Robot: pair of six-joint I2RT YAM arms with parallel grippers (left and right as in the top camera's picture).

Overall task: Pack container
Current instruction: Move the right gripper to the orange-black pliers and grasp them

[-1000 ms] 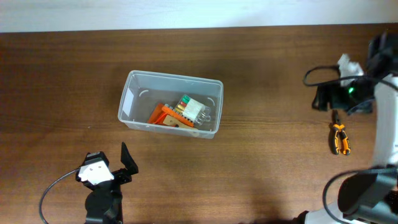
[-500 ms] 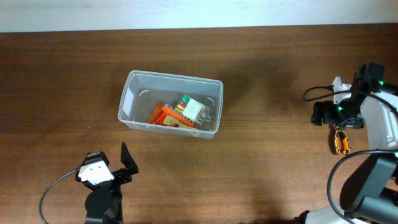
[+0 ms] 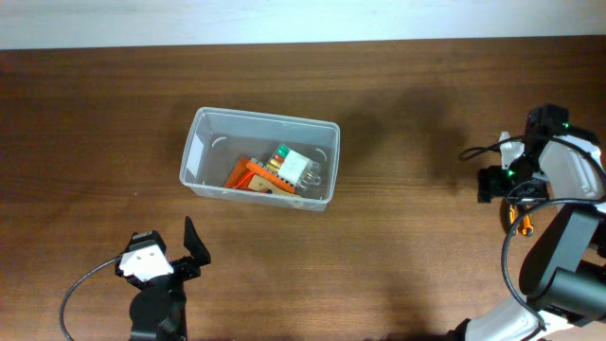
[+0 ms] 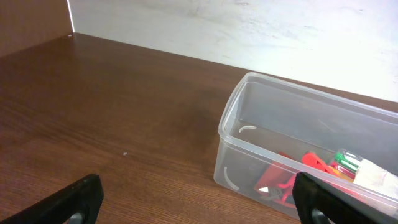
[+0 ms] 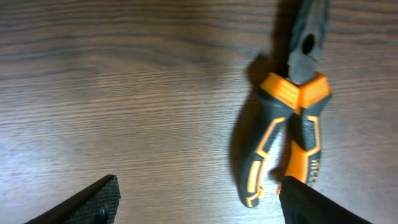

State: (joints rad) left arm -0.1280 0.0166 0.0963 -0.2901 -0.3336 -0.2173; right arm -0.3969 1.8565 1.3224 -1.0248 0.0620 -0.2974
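The clear plastic container (image 3: 266, 117) stands left of centre and holds an orange-handled tool (image 3: 254, 176) and a small clear box of coloured bits (image 3: 294, 166). It also shows in the left wrist view (image 4: 247, 129). My left gripper (image 3: 192, 246) is open and empty in front of the container (image 4: 199, 208). Orange-and-black pliers (image 5: 291, 127) lie on the table at the far right, partly hidden under my right arm in the overhead view (image 3: 516, 219). My right gripper (image 5: 199, 205) is open just above the table, with the pliers' handles next to its right finger.
The brown wooden table (image 3: 398, 256) ends at a white wall edge (image 3: 303, 24) at the back. The right arm's cable (image 3: 478, 152) loops over the table near the pliers.
My right arm has swung towards the front and dropped over the pliers, now covering part of them. The left arm and the container have not moved.
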